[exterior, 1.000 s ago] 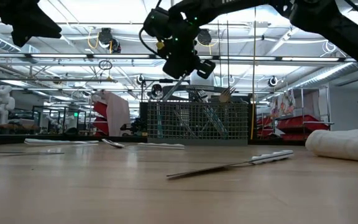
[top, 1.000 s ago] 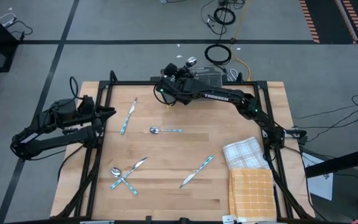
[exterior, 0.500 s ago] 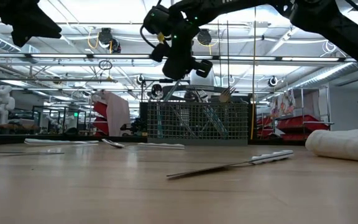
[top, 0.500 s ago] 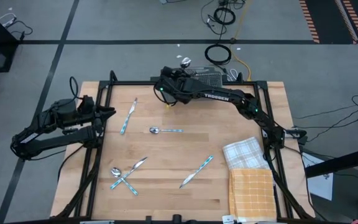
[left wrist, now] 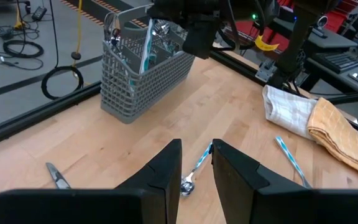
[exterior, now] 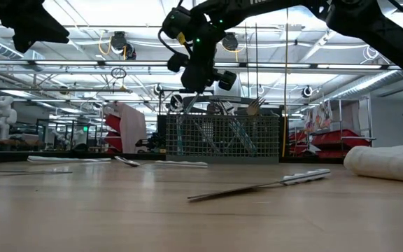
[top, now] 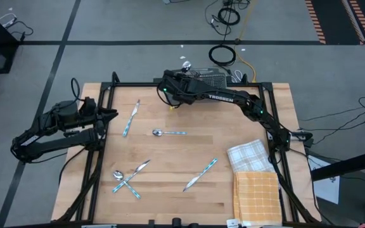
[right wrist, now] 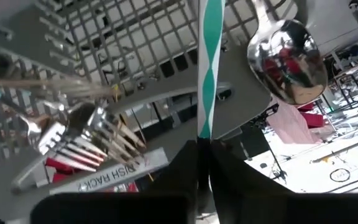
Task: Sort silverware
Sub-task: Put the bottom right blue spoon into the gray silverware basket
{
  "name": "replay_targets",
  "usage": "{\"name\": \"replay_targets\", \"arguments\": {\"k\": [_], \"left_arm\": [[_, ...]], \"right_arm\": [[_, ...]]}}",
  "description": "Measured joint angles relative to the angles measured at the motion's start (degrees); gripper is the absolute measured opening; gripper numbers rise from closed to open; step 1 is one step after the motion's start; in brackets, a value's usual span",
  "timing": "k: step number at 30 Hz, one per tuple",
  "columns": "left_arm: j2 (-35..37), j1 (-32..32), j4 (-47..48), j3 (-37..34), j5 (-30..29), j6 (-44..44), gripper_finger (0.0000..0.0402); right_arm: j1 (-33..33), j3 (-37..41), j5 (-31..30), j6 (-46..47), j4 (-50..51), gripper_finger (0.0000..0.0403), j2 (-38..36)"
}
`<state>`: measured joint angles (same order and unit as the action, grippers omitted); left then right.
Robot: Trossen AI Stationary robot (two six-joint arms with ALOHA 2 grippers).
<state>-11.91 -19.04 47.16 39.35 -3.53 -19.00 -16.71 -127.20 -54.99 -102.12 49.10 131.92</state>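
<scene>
My right gripper (top: 184, 71) hovers at the table's far edge, over the left end of the grey wire-mesh caddy (top: 211, 78), shut on a spoon whose shiny bowl (top: 185, 63) shows beyond it. The low view shows this gripper (exterior: 200, 70) above the caddy (exterior: 222, 136). Forks (right wrist: 86, 134) stand inside the caddy. On the table lie a knife (top: 130, 118), a spoon (top: 168, 132), a crossed spoon and knife (top: 128, 176) and another knife (top: 200, 175). My left gripper (left wrist: 196, 167) waits open at the table's left side. My right gripper (right wrist: 202, 144) pinches the spoon's teal-and-white patterned handle (right wrist: 204, 118) between its two fingers, near the handle's bowl end. The handle runs straight out past the fingertips, along the fingers, with the bowl (right wrist: 288, 53) on the other side of the fingers. The spoon is lifted clear, above the caddy.
A white checked cloth (top: 249, 155) and an orange cloth (top: 257, 196) lie at the table's right edge. Cables (top: 222, 55) coil on the floor beyond the far edge. Bare wood lies between the scattered pieces in the middle of the table.
My right gripper has turned at the wrist above the caddy's left end and stayed shut. The spoon's bowl has swung a little toward the table's left. The pieces on the table lie where they were.
</scene>
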Motion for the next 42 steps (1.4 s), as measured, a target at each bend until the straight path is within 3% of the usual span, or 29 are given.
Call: {"name": "replay_targets", "arguments": {"k": [9,16,20,28,32,35,37,39,42], "left_arm": [[0.01,0.01,-0.01,0.0,0.0,0.35,0.0095],[0.01,-0.01,-0.01,-0.02,0.0,0.37,0.0095],[0.01,-0.01,0.01,-0.02,0.0,0.37,0.0095],[0.0,0.0,-0.01,-0.02,-0.5,0.42,0.0095],[0.01,0.01,-0.01,-0.02,-0.5,0.33,0.0095],[0.0,0.0,-0.01,-0.02,-0.5,0.35,0.0095],[0.0,0.0,0.01,-0.02,-0.48,0.33,0.0095],[0.01,-0.01,-0.01,-0.02,-0.5,0.33,0.0095],[0.01,-0.01,-0.03,-0.02,-0.5,0.37,0.0095]], "right_arm": [[0.07,0.0,2.55,2.3,0.0,0.0092,-0.02],[0.04,0.0,2.44,2.46,-1.28,0.0129,-0.02],[0.07,0.0,-1.19,4.44,-3.71,0.0138,-0.02],[0.04,-0.02,-9.4,22.02,-14.1,0.0139,-1.63],[0.04,-0.01,-8.77,46.07,-10.79,0.0139,-4.86],[-1.11,-0.02,-1.64,73.67,0.25,0.0139,-9.92],[-4.04,-0.05,10.4,91.87,8.98,0.0139,-13.41],[-8.27,-0.09,22.33,99.69,14.59,0.014,-15.63],[-13.29,-0.09,32.43,100.8,19.33,0.0147,-16.51]]}}
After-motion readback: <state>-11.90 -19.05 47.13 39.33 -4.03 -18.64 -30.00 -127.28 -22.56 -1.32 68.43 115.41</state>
